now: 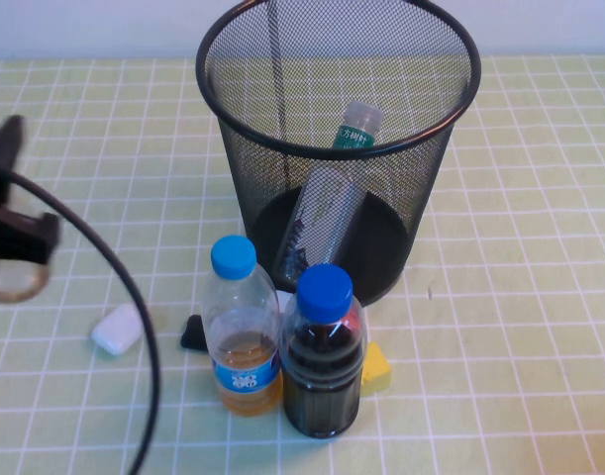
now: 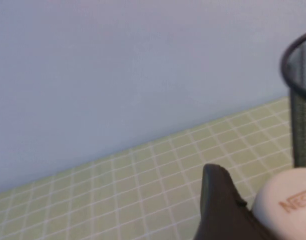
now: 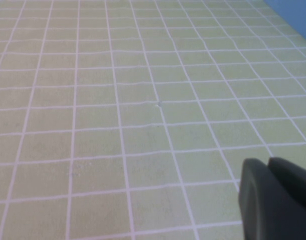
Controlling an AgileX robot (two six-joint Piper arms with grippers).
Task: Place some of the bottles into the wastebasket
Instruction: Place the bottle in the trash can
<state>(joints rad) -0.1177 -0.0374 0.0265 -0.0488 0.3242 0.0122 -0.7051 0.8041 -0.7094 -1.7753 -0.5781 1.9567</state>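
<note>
So one clear green-label bottle [image 1: 353, 134] already lies in the round black wire-mesh wastebasket [image 1: 245, 188]. The left gripper [image 1: 13, 259], at the table's left edge, grips a squat pinkish-capped bottle [image 2: 288, 202]; next it goes over the rim. The right gripper [image 3: 278, 197] is parked, fingers unclear.

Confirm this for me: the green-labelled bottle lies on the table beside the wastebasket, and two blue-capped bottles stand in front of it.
Not quite. The high view shows the green-labelled bottle leaning inside the wastebasket, not on the table beside it. The two blue-capped bottles do stand in front. The left gripper holds a pale-capped bottle; the right gripper hovers over bare cloth.
</note>
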